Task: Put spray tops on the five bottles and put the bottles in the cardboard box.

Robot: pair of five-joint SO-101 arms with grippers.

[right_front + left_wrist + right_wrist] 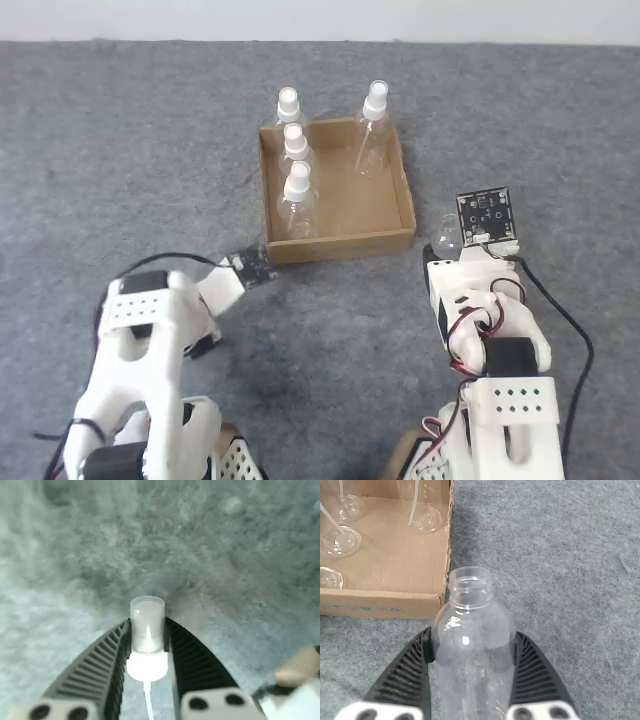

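Inside the box (338, 242) stand four capped bottles (299, 200), while the right gripper (472, 637) clamps the open fifth bottle (472, 625) and the left gripper (147, 625) pinches a spray top (147, 642) not yet fitted.

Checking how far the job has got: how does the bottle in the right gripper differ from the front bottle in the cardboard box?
The held bottle has a bare, open neck; the front box bottle wears a white spray top. The held bottle is clamped in the right gripper outside the cardboard box; the front box bottle stands upright inside it, ungripped. Both are clear plastic.
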